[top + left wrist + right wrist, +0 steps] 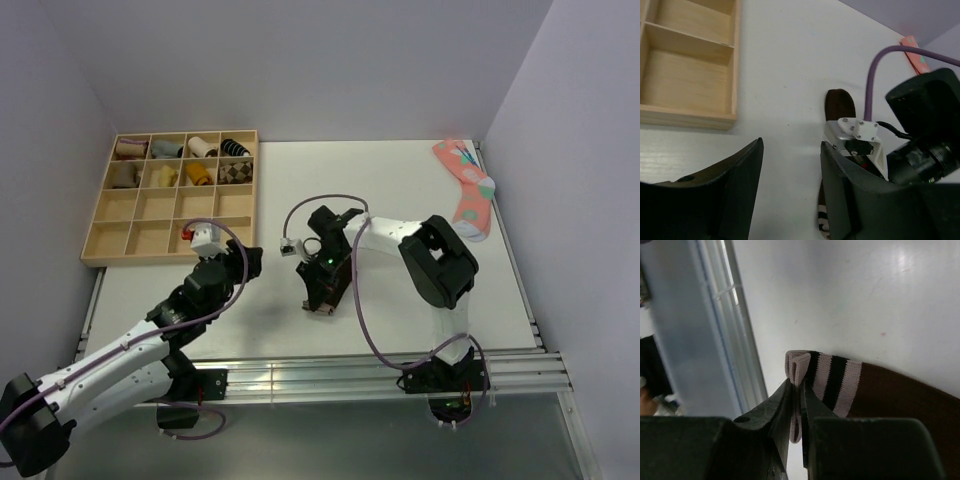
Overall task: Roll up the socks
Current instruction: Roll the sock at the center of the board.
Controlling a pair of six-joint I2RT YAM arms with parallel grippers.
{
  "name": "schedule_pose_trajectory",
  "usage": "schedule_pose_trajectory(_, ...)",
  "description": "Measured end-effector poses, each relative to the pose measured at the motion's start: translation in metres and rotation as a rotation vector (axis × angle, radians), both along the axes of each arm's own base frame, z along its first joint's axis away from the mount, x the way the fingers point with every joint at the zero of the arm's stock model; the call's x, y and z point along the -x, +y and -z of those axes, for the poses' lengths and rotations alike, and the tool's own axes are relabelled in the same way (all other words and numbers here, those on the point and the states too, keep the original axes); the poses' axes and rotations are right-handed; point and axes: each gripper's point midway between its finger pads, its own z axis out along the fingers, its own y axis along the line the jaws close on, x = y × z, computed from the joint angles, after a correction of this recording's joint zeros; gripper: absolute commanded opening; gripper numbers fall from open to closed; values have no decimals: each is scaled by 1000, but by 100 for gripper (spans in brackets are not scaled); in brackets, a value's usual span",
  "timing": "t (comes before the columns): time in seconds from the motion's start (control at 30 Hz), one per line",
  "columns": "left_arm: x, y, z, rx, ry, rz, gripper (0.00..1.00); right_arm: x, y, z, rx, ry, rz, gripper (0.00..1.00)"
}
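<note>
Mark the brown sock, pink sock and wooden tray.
brown sock (832, 380): right wrist view, on the striped cuff.
pink sock (470, 205): top external view, on the foot part.
wooden tray (150, 237): top external view, on a bare near compartment.

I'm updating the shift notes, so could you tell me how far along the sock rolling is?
Done: the right gripper grips the brown sock by its striped cuff. In hand: the cuff edge looks folded over; the left gripper hangs open beside the sock, empty. Left: the rest lies flat, unrolled.
</note>
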Motion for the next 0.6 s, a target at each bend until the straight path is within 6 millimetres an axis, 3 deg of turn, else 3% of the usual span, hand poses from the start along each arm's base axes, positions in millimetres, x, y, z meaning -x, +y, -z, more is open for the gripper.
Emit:
schedule_pose_trajectory(0.2,1,-33,24,-18,-51,179,55,17,-15,12,5,170,-49,13)
schedule_pose_trajectory(0.43,13,-89,57,-68,-65,464,59,6,-25,10,-3,223,-16,13)
schedule_pose_trajectory(0.6,27,-117,73,-72,-82,637,62,2,-25,8,-10,222,-3,13)
